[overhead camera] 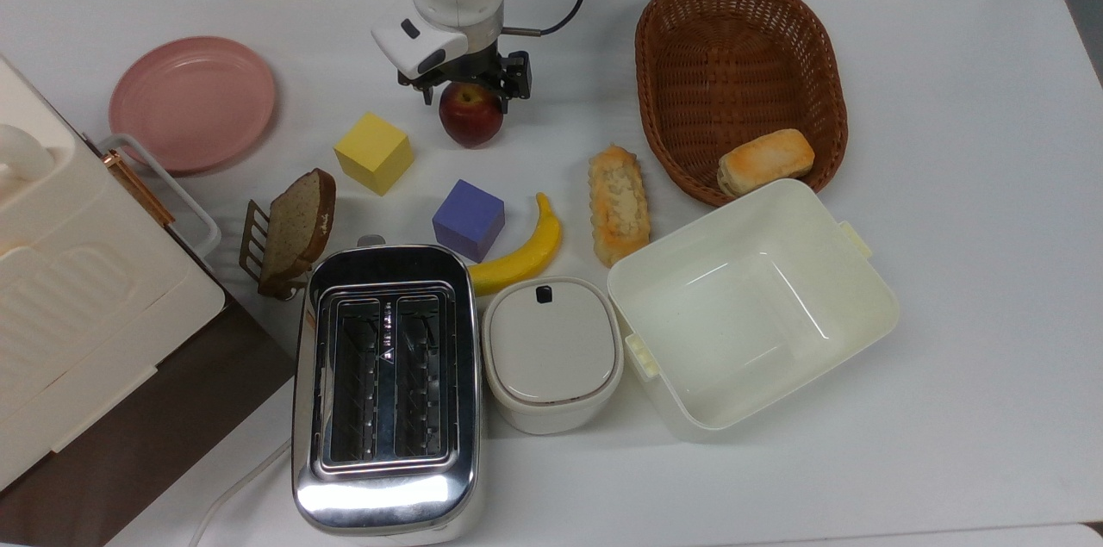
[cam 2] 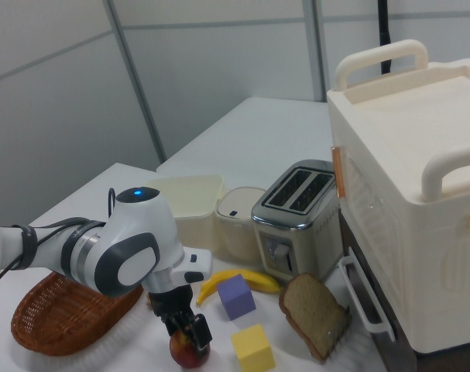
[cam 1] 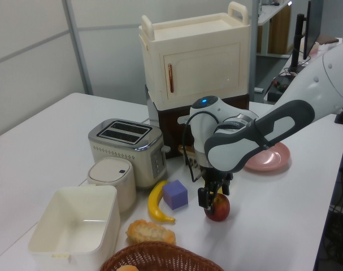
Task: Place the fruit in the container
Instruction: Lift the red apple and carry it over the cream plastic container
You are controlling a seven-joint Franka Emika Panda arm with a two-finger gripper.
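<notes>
The fruit, a dark-red apple (overhead camera: 470, 116) (cam 1: 218, 209) (cam 2: 190, 353), rests on the white table near the far edge in the top view. My gripper (overhead camera: 472, 92) (cam 1: 215, 196) (cam 2: 188, 329) is right over it, open, with one finger on each side of the apple's upper half. The container, a large cream-white tub (overhead camera: 849, 267) (cam 1: 47, 231) (cam 2: 190, 198), stands empty at the top view's lower right, well away from the apple.
Between apple and tub lie a yellow banana (overhead camera: 521, 254), a purple cube (overhead camera: 468, 220) and a bread pastry (overhead camera: 617, 202). A yellow cube (overhead camera: 373, 152) sits to the apple's left. A wicker basket (overhead camera: 741, 56), toaster (overhead camera: 386, 383), white lidded box (overhead camera: 551, 353) and pink plate (overhead camera: 191, 103) surround them.
</notes>
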